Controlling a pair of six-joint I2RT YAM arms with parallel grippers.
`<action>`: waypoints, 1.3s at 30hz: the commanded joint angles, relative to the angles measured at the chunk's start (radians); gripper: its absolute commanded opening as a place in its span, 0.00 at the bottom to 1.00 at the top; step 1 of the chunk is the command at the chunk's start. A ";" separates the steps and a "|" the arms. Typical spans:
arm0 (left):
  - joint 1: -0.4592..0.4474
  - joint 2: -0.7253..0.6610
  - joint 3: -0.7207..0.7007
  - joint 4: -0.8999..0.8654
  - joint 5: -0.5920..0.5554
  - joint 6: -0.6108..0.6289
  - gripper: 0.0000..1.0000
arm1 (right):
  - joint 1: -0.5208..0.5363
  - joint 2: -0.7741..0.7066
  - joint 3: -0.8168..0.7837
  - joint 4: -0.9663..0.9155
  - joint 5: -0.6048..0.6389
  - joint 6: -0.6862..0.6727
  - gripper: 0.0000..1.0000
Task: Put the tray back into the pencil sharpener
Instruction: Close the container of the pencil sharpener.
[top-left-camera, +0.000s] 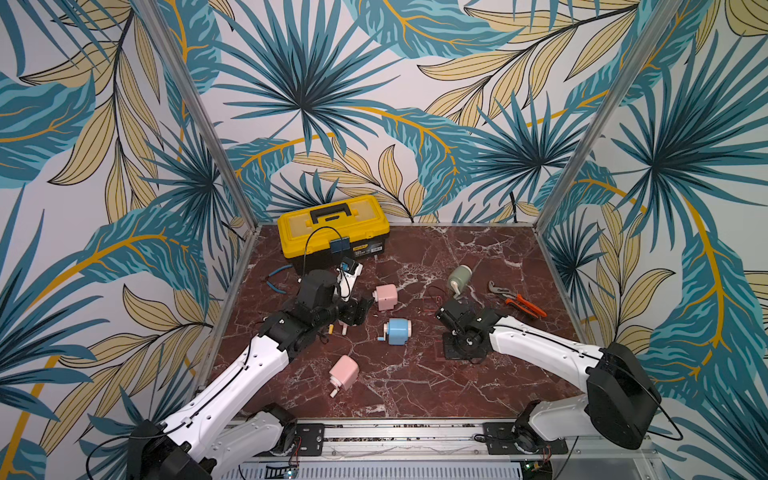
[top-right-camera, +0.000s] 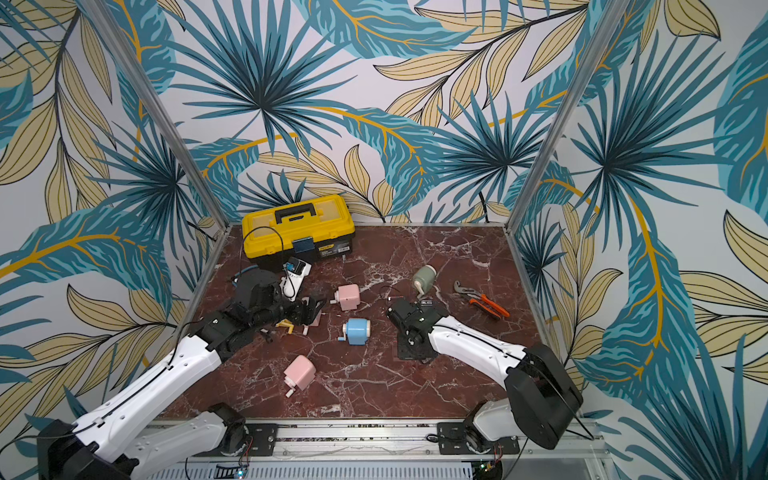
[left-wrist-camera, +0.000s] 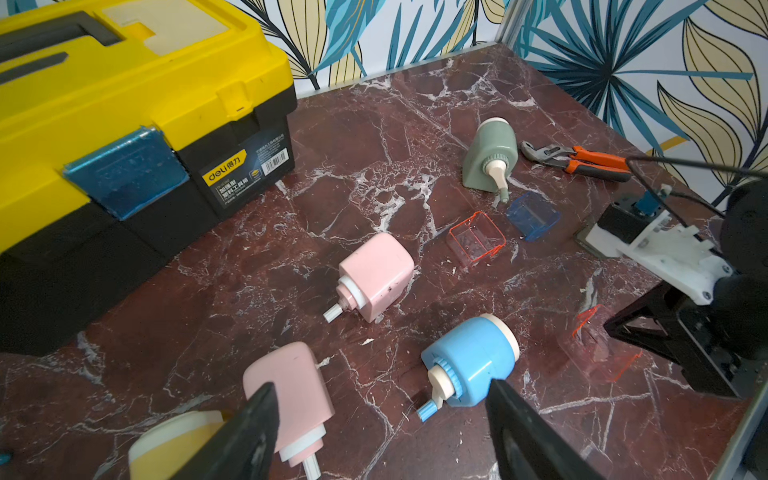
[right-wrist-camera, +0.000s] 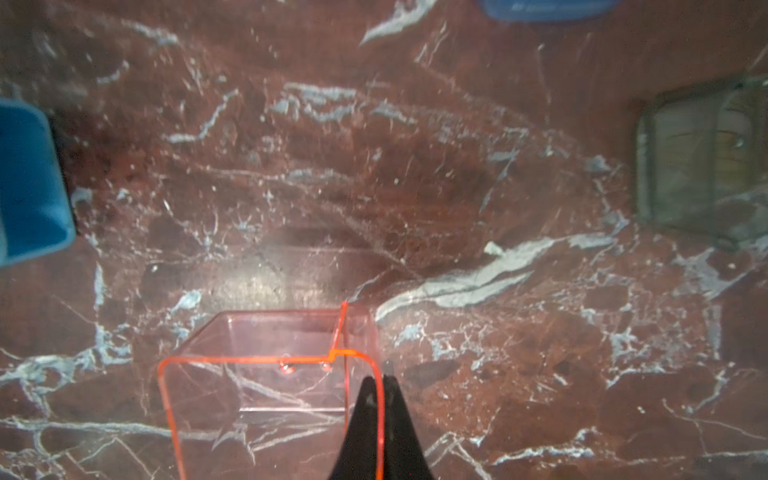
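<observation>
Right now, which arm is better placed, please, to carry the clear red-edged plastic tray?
Right arm: the right gripper is shut on the wall of the clear red-edged plastic tray; the left gripper hangs open, empty.

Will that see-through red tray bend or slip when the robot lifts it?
The red tray looks like thin, hard, clear plastic, so it is probably stiff and light. The right gripper pinches only one wall, so the tray may tilt or slip.
</observation>
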 joint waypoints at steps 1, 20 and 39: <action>0.003 -0.032 -0.027 0.012 0.019 0.010 0.80 | 0.057 0.001 -0.033 -0.025 0.031 0.082 0.06; 0.002 -0.242 -0.147 -0.098 -0.007 -0.156 0.77 | 0.155 0.060 -0.055 0.048 0.037 0.117 0.24; -0.300 -0.180 -0.073 -0.550 -0.259 -0.452 0.83 | 0.155 -0.095 -0.049 0.001 0.127 0.123 0.57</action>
